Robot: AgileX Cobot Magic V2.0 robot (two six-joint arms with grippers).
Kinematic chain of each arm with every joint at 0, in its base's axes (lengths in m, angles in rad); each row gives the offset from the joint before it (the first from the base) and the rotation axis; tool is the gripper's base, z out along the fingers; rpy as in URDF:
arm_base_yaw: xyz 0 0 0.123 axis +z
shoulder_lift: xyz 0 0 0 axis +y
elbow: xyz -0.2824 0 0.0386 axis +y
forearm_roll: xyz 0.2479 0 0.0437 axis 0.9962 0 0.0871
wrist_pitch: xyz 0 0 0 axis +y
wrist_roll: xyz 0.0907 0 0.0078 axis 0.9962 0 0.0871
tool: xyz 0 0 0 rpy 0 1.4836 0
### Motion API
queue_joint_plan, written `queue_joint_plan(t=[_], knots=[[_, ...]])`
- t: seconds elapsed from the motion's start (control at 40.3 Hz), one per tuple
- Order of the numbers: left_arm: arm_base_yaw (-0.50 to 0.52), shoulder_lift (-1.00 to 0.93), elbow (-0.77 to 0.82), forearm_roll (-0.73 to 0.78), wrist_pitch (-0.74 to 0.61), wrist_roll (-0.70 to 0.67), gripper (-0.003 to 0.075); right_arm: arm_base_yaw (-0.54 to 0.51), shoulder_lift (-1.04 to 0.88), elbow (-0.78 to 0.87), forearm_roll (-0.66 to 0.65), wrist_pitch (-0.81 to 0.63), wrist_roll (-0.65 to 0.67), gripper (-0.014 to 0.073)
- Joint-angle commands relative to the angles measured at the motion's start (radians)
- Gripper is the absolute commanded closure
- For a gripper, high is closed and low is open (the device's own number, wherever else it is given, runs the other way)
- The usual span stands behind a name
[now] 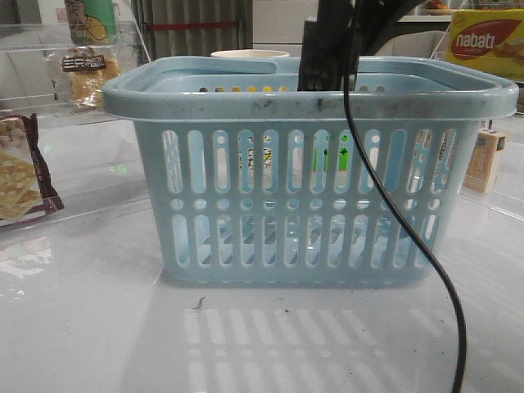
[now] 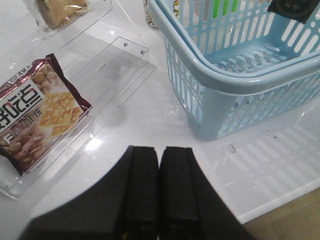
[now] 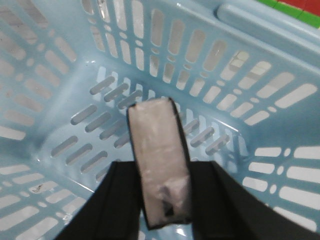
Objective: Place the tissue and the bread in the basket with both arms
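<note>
The pale blue basket (image 1: 311,196) fills the middle of the front view and shows in the left wrist view (image 2: 225,75). My right gripper (image 3: 162,166) is inside it, above the slotted floor (image 3: 95,135), shut on the tissue (image 3: 155,130), a flat black-edged pack held upright between the fingers. In the front view only the black right arm (image 1: 323,49) shows, dipping behind the rim. The bread (image 1: 86,74) lies in its clear wrapper at the far left, also in the left wrist view (image 2: 57,11). My left gripper (image 2: 160,150) is shut and empty over the table, left of the basket.
A maroon-edged cracker packet (image 2: 40,110) lies on clear acrylic trays (image 2: 115,65) at the left. A yellow box (image 1: 487,45) and a small carton (image 1: 483,160) stand at the right. A black cable (image 1: 409,229) hangs before the basket. The table's front edge (image 2: 285,210) is close.
</note>
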Motion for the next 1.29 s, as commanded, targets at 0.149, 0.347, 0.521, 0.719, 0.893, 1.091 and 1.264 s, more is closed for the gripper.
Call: queue_joint_plan(t=[0.149,0.347,0.521,0.719,0.893,1.091,1.264], knots=[[-0.006,0.004,-0.027,-0.010,-0.078,-0.002,0.0630,-0.002,-0.063,-0.035,-0.012,-0.092,-0.003,0.0022],[-0.006,0.004,-0.027,-0.010,-0.078,-0.002,0.0630,-0.002,-0.199,0.013,-0.019,-0.084,-0.048,0.0022],[-0.006,0.004,-0.027,-0.010,-0.078,-0.002,0.0630,-0.002,-0.378,0.169,-0.024,-0.136,-0.048,0.0022],[-0.006,0.004,-0.027,-0.010,-0.078,-0.002,0.0630,-0.002,-0.600,0.400,-0.034,-0.200,-0.048,0.0022],[-0.006,0.004,-0.027,-0.010,-0.078,-0.002,0.0630,-0.002,-0.780,0.588,-0.059,-0.242,-0.048,0.0022],[-0.006,0.004,-0.027,-0.010,-0.081,-0.002,0.0630,-0.002,-0.930,0.739,-0.067,-0.242,-0.048,0.0022],[-0.006,0.004,-0.027,-0.012,-0.086,-0.002,0.0630,-0.002,-0.978,0.776,-0.071,-0.229,-0.048,0.0022]])
